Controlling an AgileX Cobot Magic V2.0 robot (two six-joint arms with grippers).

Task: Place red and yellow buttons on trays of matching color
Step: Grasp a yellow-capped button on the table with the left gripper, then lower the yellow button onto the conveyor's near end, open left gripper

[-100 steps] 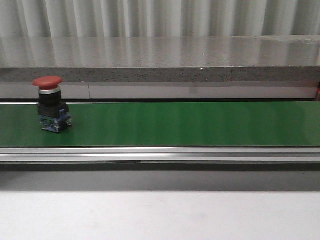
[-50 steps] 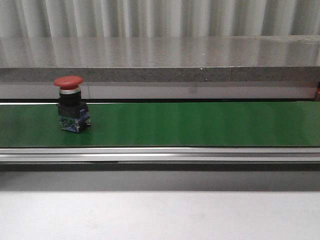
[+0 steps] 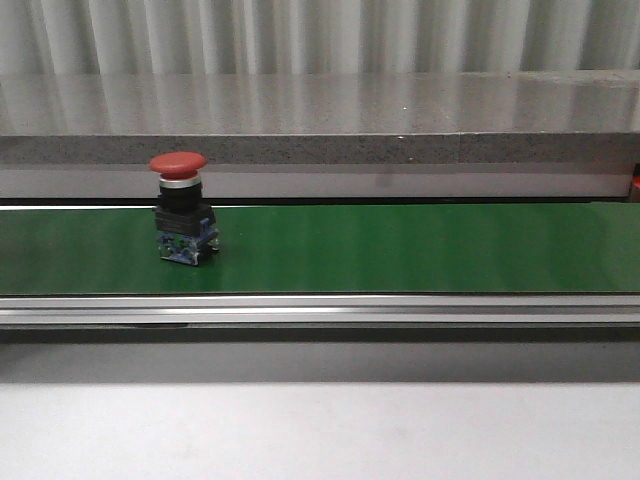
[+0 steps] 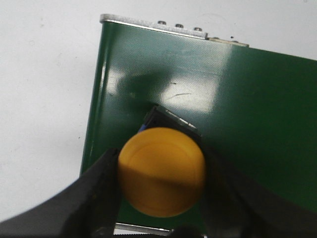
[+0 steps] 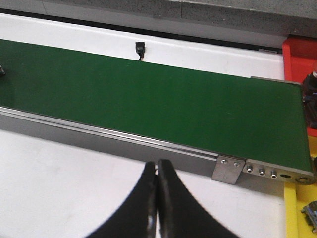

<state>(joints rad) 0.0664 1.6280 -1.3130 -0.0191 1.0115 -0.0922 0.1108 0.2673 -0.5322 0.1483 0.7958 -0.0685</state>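
A red button (image 3: 179, 164) stands straight up on the long green belt (image 3: 400, 248), out at about nine o'clock in the front view. It has a black body and a small blue base. No words or labels can be read on it.

The left claw (image 4: 161, 179) is pinching a yellow button (image 4: 162, 178) by its round cap, over one end of the green belt.

The right claw (image 5: 157, 198) has its two dark fingers pressed together with nothing between them. It is over the white table (image 5: 74, 188), beside the belt's silver rail (image 5: 124, 136). A red tray (image 5: 299, 59) and a yellow tray (image 5: 299, 208) sit at the belt's end.
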